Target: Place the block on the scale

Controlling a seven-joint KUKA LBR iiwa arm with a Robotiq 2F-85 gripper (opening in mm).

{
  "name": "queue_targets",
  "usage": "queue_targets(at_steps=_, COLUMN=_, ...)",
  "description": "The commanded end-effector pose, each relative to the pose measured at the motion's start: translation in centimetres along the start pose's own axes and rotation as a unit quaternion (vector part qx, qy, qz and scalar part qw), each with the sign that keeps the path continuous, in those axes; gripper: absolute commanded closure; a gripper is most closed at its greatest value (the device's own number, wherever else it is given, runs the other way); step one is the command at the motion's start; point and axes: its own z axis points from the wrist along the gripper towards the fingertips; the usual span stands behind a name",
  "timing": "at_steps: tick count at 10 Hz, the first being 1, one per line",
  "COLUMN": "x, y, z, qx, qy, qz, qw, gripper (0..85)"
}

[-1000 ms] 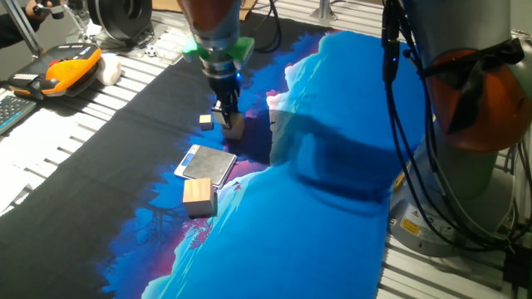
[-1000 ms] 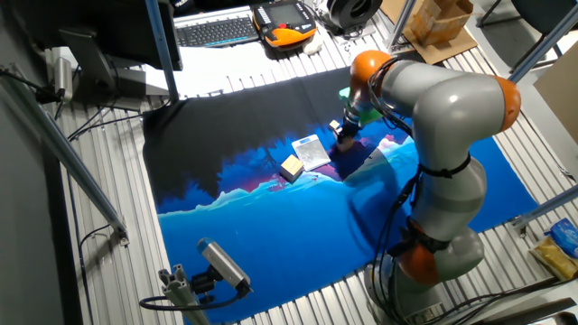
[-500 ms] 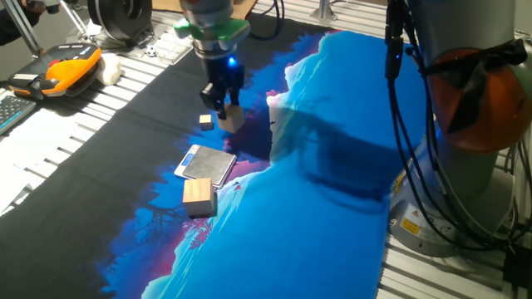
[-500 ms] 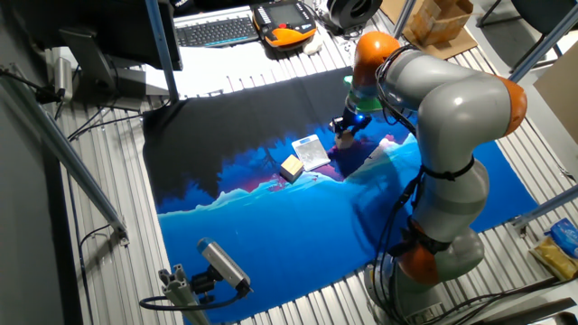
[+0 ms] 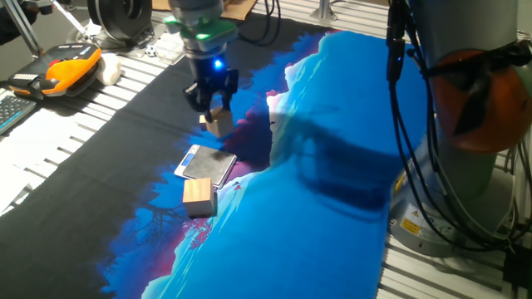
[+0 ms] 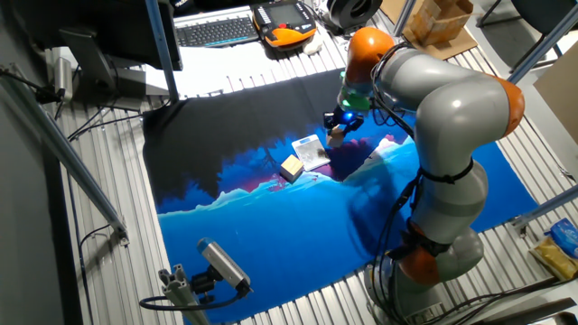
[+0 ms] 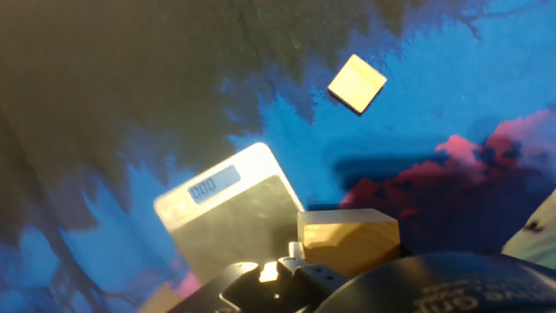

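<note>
My gripper [image 5: 214,113] is shut on the block [image 5: 219,124], a light tan wooden cube, and holds it above the cloth just beyond the far edge of the scale [image 5: 206,164]. The scale is flat with a dark grey top and a white strip at its left end. In the other fixed view the gripper [image 6: 339,126] hangs just right of the scale [image 6: 312,152]. In the hand view the block [image 7: 347,236] sits at the bottom, beside the scale [image 7: 234,222].
A larger tan block [image 5: 199,197] lies on the cloth by the scale's near edge. A tiny tan block [image 7: 357,83] lies beyond the scale's far side. An orange pendant [image 5: 71,68] and a keyboard [image 6: 217,32] sit off the cloth.
The gripper has lifted the block off the cloth and carried it left, toward the scale. The scale and the larger block have not moved.
</note>
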Motion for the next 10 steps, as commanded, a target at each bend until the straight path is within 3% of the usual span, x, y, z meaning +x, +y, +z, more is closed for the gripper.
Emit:
queue_targets(at_steps=1, x=0.2, y=0.6, z=0.4, qx=0.005, qy=-0.006, qz=0.012, qw=0.9999, gripper=85.0)
queue_targets(at_steps=3, x=0.7, y=1.7, z=1.1, qx=0.006, qy=-0.018, qz=0.04, qw=0.999, gripper=85.0)
queue_targets(at_steps=9, x=1.0, y=2.4, z=3.5, qx=0.006, qy=-0.041, qz=0.097, qw=0.9944, gripper=85.0)
queue_targets(at_steps=10, x=1.2, y=2.5, z=3.8, qx=-0.005, qy=-0.037, qz=0.112, qw=0.993, gripper=85.0)
